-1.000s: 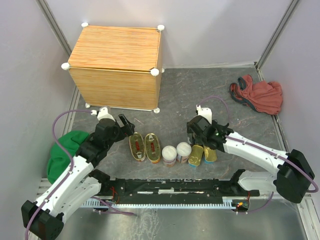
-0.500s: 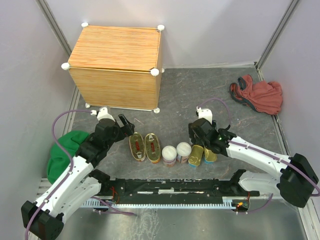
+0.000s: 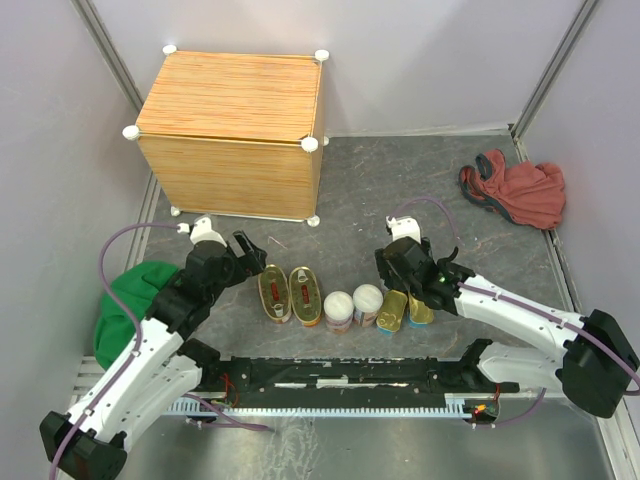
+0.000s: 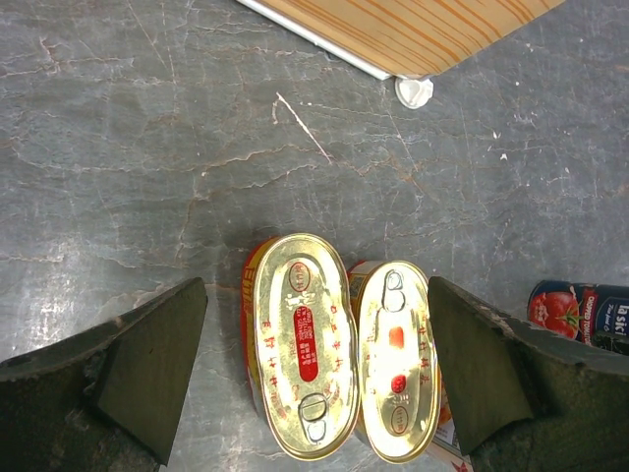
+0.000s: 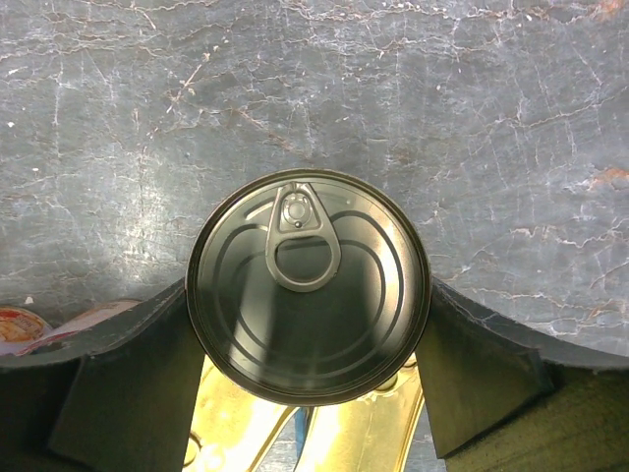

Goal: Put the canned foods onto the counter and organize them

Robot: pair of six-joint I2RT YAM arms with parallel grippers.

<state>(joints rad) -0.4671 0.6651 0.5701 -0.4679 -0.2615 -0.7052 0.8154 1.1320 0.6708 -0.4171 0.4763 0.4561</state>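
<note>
1. Gripping the dark round tin [image 5: 308, 285] by its sides, your right gripper [image 5: 308, 300] holds it over the gold tins [image 5: 241, 425], pull-ring toward 12 o'clock.
2. Your left gripper [image 4: 316, 300] gapes above two oval tins [image 4: 300, 344], long axes 12-to-6.

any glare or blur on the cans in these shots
Left wrist: the oval gold tins throw back soft glare but are sharp; right wrist: the dark round tin shows a broad sheen, its pull ring crisp; top external: the white can lids look washed out.
</note>
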